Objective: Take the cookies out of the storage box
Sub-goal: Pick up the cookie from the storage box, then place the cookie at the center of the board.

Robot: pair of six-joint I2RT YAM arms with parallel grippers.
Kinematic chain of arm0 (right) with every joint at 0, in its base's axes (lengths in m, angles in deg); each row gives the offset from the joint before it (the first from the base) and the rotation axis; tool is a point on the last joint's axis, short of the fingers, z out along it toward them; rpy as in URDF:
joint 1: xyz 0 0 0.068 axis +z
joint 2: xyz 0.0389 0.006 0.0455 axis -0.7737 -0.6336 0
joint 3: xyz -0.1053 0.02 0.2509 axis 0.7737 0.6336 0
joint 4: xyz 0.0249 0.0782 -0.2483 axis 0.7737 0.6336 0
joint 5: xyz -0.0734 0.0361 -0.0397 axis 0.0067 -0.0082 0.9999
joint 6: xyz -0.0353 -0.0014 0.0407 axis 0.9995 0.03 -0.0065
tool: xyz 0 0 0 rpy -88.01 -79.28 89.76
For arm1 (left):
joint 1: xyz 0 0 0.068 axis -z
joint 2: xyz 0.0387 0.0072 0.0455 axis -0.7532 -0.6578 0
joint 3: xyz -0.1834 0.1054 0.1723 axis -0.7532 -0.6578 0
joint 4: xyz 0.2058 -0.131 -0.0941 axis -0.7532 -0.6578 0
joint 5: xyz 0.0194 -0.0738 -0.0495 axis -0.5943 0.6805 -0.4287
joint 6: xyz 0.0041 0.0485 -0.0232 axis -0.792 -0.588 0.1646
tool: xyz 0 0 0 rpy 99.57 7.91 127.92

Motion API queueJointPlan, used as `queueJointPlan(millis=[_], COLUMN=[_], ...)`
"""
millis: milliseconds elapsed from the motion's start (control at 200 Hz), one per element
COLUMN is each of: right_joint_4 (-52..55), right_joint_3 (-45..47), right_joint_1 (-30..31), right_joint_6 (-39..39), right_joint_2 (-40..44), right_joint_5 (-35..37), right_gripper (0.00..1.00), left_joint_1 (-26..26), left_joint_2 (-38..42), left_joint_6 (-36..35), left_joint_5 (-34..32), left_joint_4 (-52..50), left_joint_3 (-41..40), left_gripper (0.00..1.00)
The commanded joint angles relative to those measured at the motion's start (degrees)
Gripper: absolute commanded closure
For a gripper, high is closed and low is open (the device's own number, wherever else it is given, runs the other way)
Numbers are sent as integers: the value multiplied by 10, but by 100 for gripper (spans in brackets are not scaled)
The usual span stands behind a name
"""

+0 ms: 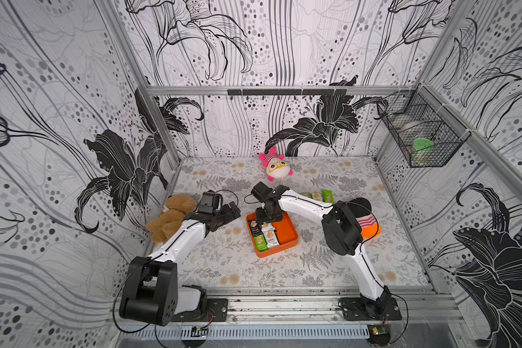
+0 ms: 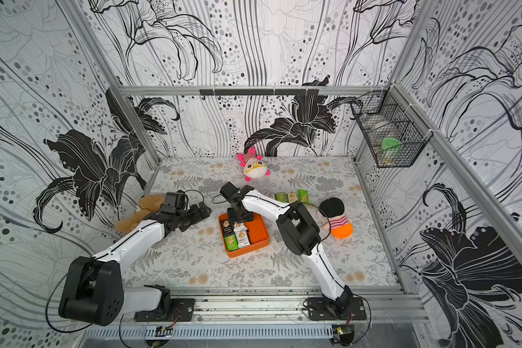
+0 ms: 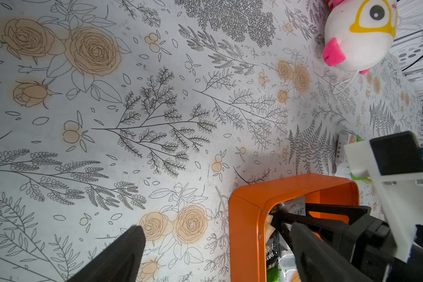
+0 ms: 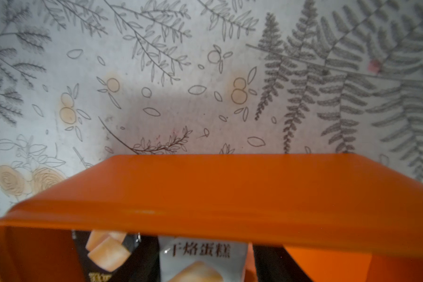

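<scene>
A booth with walls [image 1: 58, 120] papered in black-and-white lilies encloses a table [image 1: 229, 262] covered in pale floral print. Near its middle sits the storage box [image 1: 288, 233], a shallow orange tray.

In both top views about four of the cookies [image 1: 261, 242] lie flat in the box, crowded against the wall on the left arm's side. They are black, white and green, and some overlap. The rest of the box floor is bare. Three packets [image 1: 316, 196] lie in a row on the table beyond the box.

The right gripper [image 1: 267, 222] reaches down into the far end of the box. In the right wrist view its jaws stand either side of a white packet [image 4: 200, 258]. They do not pinch it yet. The left gripper [image 1: 235, 211] hovers just beside the box with its jaws spread wide, holding nothing.

The packets look light, thin and slick, with crinkly film over a brittle biscuit. A gentle pinch across the narrow width, or on a crimped end seam, would likely suit them. Overlapping neighbours may drag along.

A black wire basket [image 1: 419, 132] on the wall holds a green round lid [image 1: 423, 144]; the rest is unclear. Three plush toys [image 1: 276, 167] lie about the table.
</scene>
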Motion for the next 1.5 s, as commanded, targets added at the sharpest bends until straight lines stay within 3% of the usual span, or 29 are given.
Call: queueJointPlan(millis=[0, 210, 421, 761, 1001, 1192, 1492], right_joint_4=[37, 38, 47, -28, -37, -45, -55], right_joint_3=[-26, -35, -30, 64, 90, 130, 230], right_joint_1=[7, 7, 7, 6, 0, -31, -135], right_joint_6=[16, 15, 15, -16, -18, -14, 18], right_joint_2=[-19, -12, 18, 108, 157, 203, 273], right_joint_5=[17, 20, 32, -27, -22, -7, 4], right_gripper=[40, 53, 53, 53, 54, 54, 54], left_joint_1=[-4, -5, -5, -4, 12, 51, 96], left_joint_2=[5, 11, 9, -3, -13, -35, -90], left_joint_6=[-3, 1, 3, -3, 1, -1, 14], left_joint_5=[6, 5, 12, 26, 35, 12, -2], left_joint_4=[9, 13, 13, 5, 1, -8, -1], left_joint_3=[-6, -13, -9, 12, 36, 70, 120], left_gripper=[3, 3, 3, 3, 3, 3, 3])
